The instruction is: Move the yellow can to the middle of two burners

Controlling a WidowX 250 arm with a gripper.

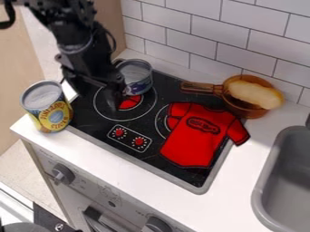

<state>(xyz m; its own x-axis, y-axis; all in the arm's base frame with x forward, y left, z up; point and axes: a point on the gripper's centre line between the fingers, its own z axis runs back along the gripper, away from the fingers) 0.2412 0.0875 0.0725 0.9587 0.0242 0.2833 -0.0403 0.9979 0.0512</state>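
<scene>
The black gripper (95,93) hangs over the left part of the black stove top (97,129), with its fingers spread apart and nothing visible between them. To its left, the yellow can (50,113) stands upright on the white counter, by the stove's left edge, not held. The left burner (126,113) shows as a white ring with a red centre, partly behind the gripper. A second burner (160,123) lies to its right, mostly covered by a red cloth shirt (196,136).
Just right of the gripper stands a smaller blue-labelled can (138,85). An orange pan (245,107) holding a pale yellow item (254,93) sits at the back right. A grey sink (266,181) is at the right edge; a tiled wall runs behind.
</scene>
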